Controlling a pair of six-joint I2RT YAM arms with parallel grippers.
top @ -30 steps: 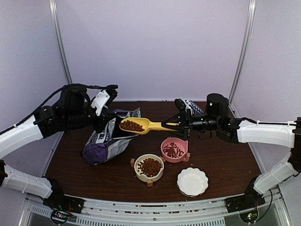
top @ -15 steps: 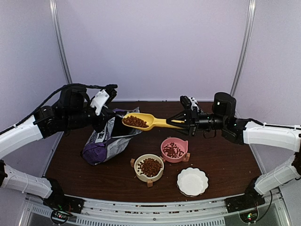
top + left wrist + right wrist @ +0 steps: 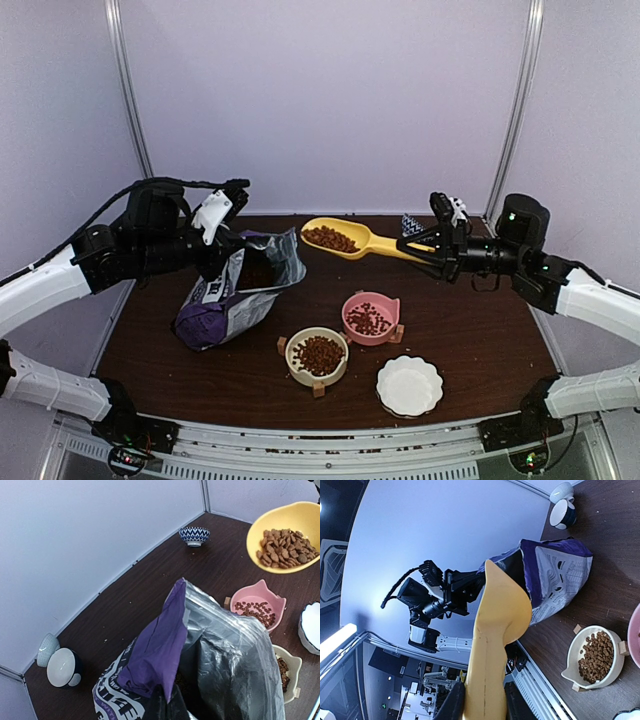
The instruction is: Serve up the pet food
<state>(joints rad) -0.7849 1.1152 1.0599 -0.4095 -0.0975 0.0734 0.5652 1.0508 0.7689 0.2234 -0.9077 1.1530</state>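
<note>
Kibble [image 3: 330, 238] sits heaped in the yellow scoop [image 3: 383, 246], its handle pinched by the right jaws, high over the surface [image 3: 470, 330]. A tilt or jolt could scatter pellets short of the pink bowl [image 3: 409, 385]. Left jaws pinch the bag [image 3: 235, 295] rim.

On your dark worktop [image 3: 470, 330], the purple bag [image 3: 232, 295] leans at the left, its top pulled up and its silver-lined mouth open. The yellow scoop [image 3: 345, 240] is up in the air to the right of that mouth, with its bowl end toward the bag. In front of it you have the pink bowl [image 3: 392, 303] on small wooden feet. The cream bowl [image 3: 296, 372] stands just beside it, nearer you. The white scalloped dish [image 3: 409, 385] lies near the front edge, right of the cream bowl. By the back wall sits a blue zigzag bowl [image 3: 194, 535]. In the far left corner, a pale ribbed cup [image 3: 47, 649] stands just beside a dark bowl [image 3: 64, 667].
</note>
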